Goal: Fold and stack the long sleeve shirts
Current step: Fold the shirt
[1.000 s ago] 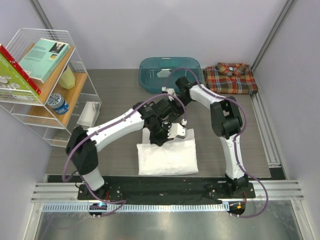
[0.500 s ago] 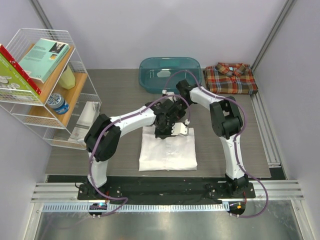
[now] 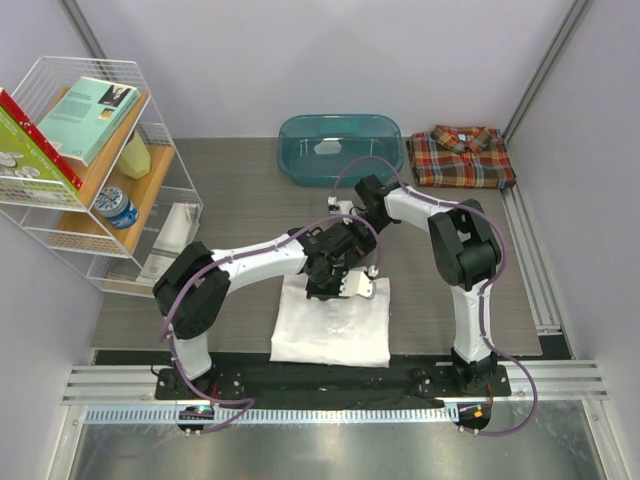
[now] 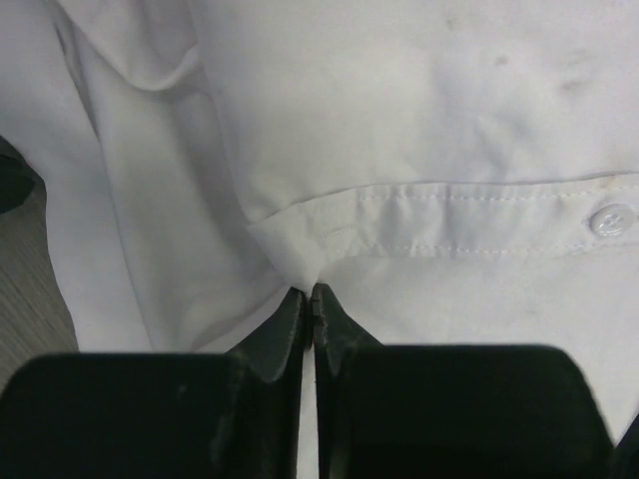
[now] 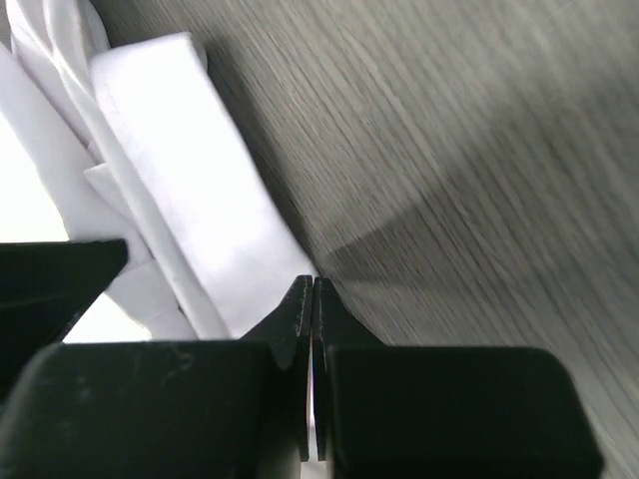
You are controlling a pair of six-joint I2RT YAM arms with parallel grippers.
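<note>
The white long sleeve shirt (image 3: 330,325) lies folded on the table near the front edge. My left gripper (image 3: 336,288) is over its far edge. In the left wrist view the jaws are shut (image 4: 312,291) and pinch a fold of the white shirt (image 4: 399,120) just below the button placket. My right gripper (image 3: 372,258) is at the middle of the shirt's far edge. In the right wrist view its jaws (image 5: 313,284) are shut on the edge of a white fold (image 5: 190,180) above the wood table. The plaid shirt (image 3: 462,157) lies folded at the back right.
A teal tub (image 3: 340,150) stands at the back centre, next to the plaid shirt. A white wire rack (image 3: 95,190) with books, a can and a bottle stands at the left. Metal rails run along the right and front edges.
Both grippers have moved toward the near edge, and the white shirt's far edge has come with them. The left arm's elbow swung left. The shirt now lies a little nearer.
</note>
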